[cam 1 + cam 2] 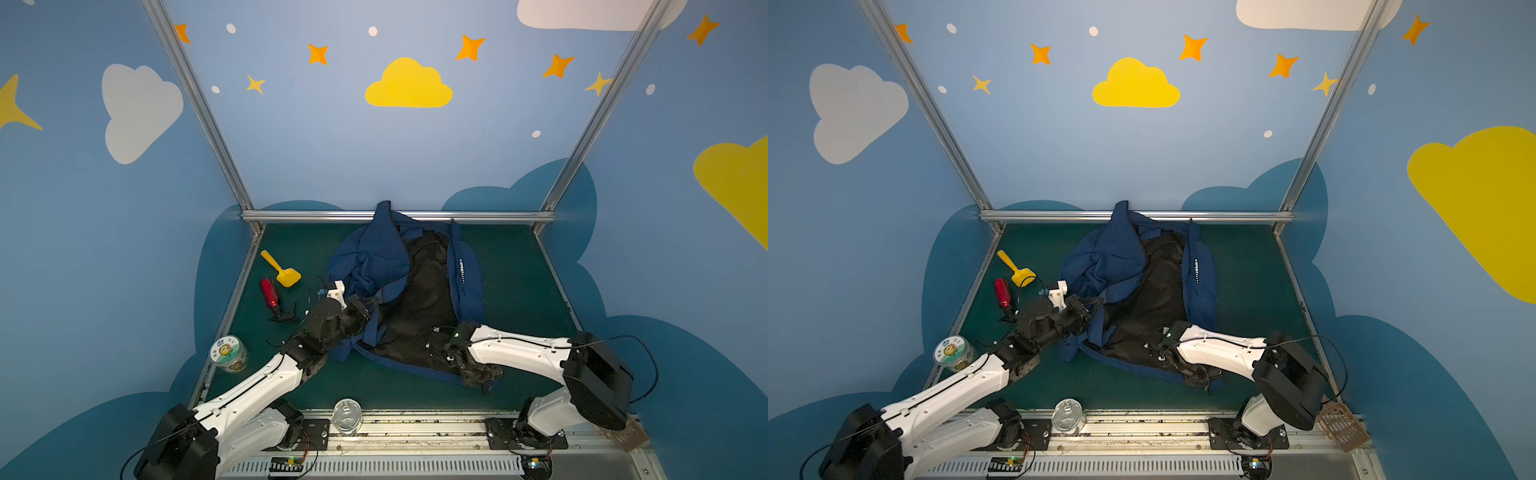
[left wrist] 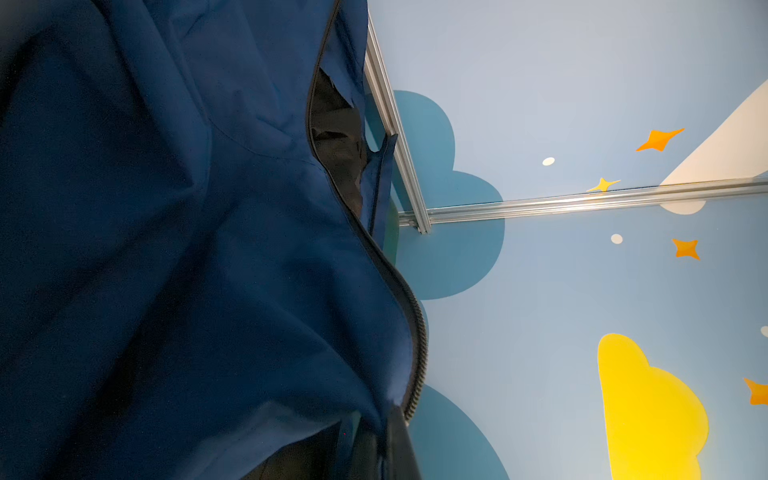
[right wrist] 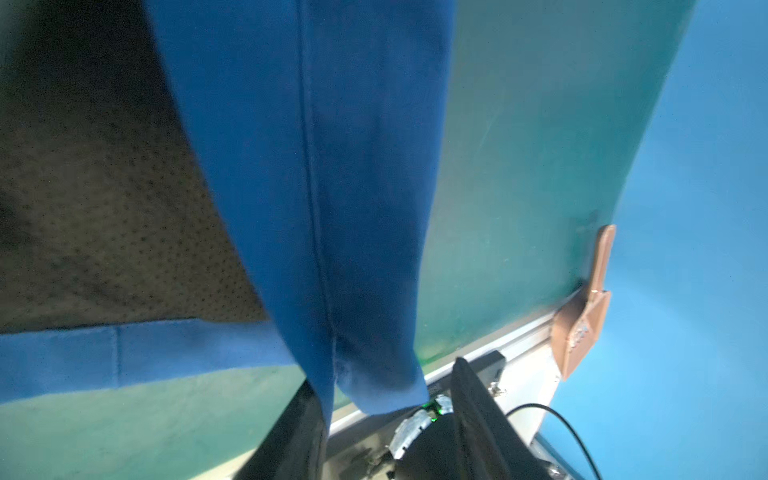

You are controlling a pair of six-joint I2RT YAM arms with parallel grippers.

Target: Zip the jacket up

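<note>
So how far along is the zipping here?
Nothing zipped yet: the jacket lies open, black lining showing. In hand: left hand pinches one zipper edge; right hand sits open at the bottom corner. Left: joining both sides and zipping.

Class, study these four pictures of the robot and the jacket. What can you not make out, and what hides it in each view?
- Zipper slider: seen in no view. In the left wrist view the dark zipper teeth vanish behind a dark shape near the edge.
- Left gripper: tips buried in folds of the large navy blue fabric jacket in both top views.
- Right gripper: black against the jacket's black mesh lining in both top views, so the tips are indistinct.
</note>
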